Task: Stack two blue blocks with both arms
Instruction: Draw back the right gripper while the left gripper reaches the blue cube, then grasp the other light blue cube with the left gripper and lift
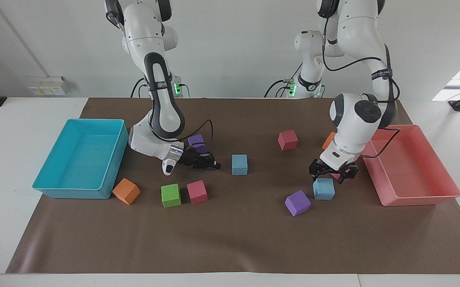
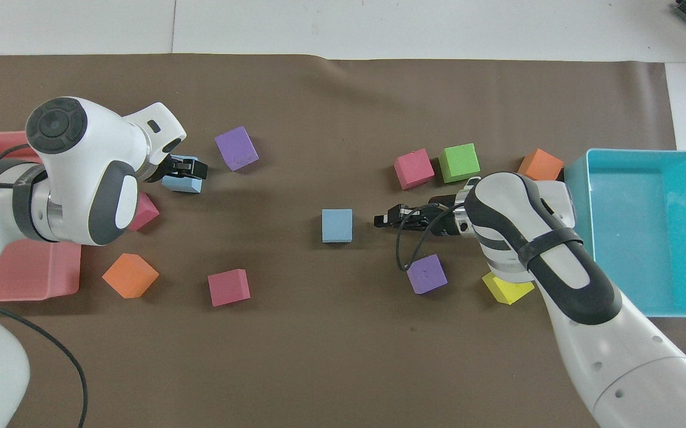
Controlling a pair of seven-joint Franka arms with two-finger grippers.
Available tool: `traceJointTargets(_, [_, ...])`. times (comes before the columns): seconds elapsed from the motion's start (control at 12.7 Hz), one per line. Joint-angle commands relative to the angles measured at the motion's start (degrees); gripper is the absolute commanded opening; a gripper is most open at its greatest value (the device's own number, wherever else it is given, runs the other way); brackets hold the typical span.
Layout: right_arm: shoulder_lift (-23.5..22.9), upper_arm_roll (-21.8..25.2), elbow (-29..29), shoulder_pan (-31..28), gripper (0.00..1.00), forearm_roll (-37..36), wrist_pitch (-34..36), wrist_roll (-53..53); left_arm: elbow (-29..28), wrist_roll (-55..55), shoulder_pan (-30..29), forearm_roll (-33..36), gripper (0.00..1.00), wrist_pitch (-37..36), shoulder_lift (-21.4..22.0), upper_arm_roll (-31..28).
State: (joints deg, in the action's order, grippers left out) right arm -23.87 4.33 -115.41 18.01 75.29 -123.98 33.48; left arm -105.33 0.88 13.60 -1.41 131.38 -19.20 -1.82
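One blue block (image 1: 323, 188) lies toward the left arm's end of the table, beside a purple cube (image 1: 297, 203); it also shows in the overhead view (image 2: 181, 183). My left gripper (image 1: 332, 173) hangs open just over it, jaws spread wider than the block; in the overhead view the left gripper (image 2: 186, 169) covers part of it. The second blue block (image 1: 239, 164) sits alone mid-table, also in the overhead view (image 2: 337, 225). My right gripper (image 1: 215, 164) lies low and level beside it, a short gap away, pointing at it (image 2: 380, 222).
A turquoise tray (image 1: 70, 193) stands at the right arm's end, a red tray (image 1: 417, 199) at the left arm's end. Pink (image 1: 287, 140), orange (image 1: 126, 191), green (image 1: 171, 195), purple (image 1: 196, 141) and yellow (image 2: 506, 287) cubes lie scattered on the brown mat.
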Motion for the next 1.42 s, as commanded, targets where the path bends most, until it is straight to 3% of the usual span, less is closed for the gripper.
traceJointTargets(0.0, [0.58,-0.29,-0.52,0.01,0.00,1.88,-1.69,1.76,-0.84,1.67,0.47,1.06,1.00,2.39,-0.49,-0.72])
traceJointTargets(0.47, [0.40,-0.38,-0.34,0.01,0.00,2.05,-1.79,1.85,-0.93,3.17,0.73,1.06,1.00,3.53,-3.30,-0.72])
traceJointTargets(0.79, [0.40,-0.38,-0.34,0.01,0.00,2.67,-1.79,1.85,-2.86,3.25,0.82,1.06,1.00,3.88,-2.78,-0.72])
traceJointTargets(0.87, [0.40,-0.38,-0.34,0.01,0.00,2.67,-1.79,1.85,-2.86,3.17,0.82,1.06,0.89,4.49,-2.78,-0.72])
traceJointTargets(1.1, [0.40,-0.46,-0.25,0.01,0.00,2.76,-1.79,1.85,-2.86,3.25,0.82,1.50,0.30,5.55,-2.86,-0.90])
traceJointTargets(1.18, [0.40,-0.47,-0.25,0.01,0.00,2.76,-1.70,1.85,-2.77,3.17,0.73,2.28,0.04,5.03,-2.43,-1.07])
traceJointTargets(1.34, [0.40,-0.47,-0.25,0.01,0.00,2.76,-1.79,1.85,-3.12,3.43,0.73,2.38,0.00,0.66,0.64,-1.16])
